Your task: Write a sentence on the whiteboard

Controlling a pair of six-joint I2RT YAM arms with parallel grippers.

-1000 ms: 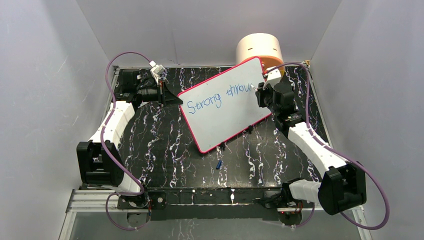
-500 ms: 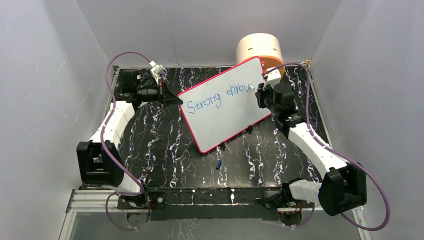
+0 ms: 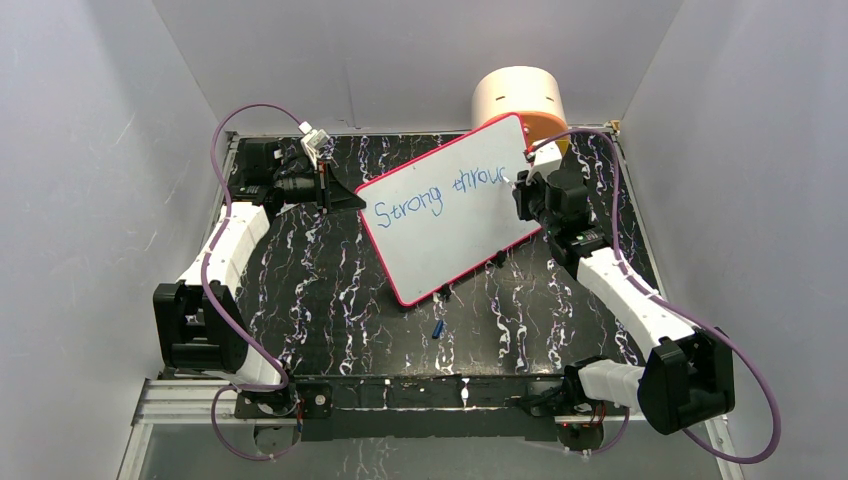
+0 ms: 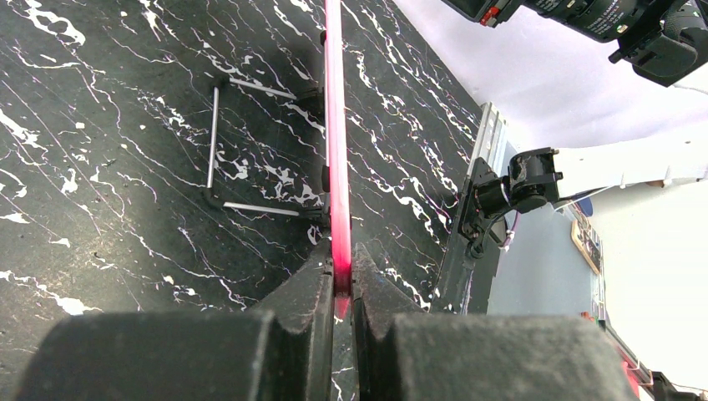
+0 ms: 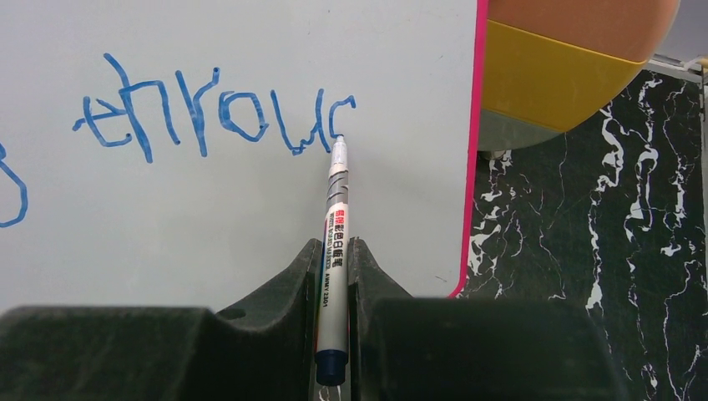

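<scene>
The whiteboard [image 3: 455, 230], white with a pink-red frame, stands tilted at the table's middle. Blue lettering [image 3: 440, 193] on it reads "Strong throuc"; the right wrist view shows "throuc" [image 5: 217, 113]. My left gripper [image 3: 345, 198] is shut on the board's left edge, seen as a pink strip [image 4: 336, 167] between its fingers [image 4: 311, 292]. My right gripper [image 3: 520, 190] is shut on a white marker [image 5: 336, 225] whose tip touches the board [image 5: 250, 209] at the last letter.
A cream cylinder over an orange-yellow bowl [image 3: 520, 100] stands behind the board's top right corner, close to my right gripper [image 5: 336, 276]. A small blue cap [image 3: 438, 328] lies on the black marbled table [image 3: 330, 290]. A wire stand [image 4: 219, 142] props the board.
The marker tip has added the start of a new letter after "throu". My right gripper shifted slightly. The left arm and the board have not moved.
</scene>
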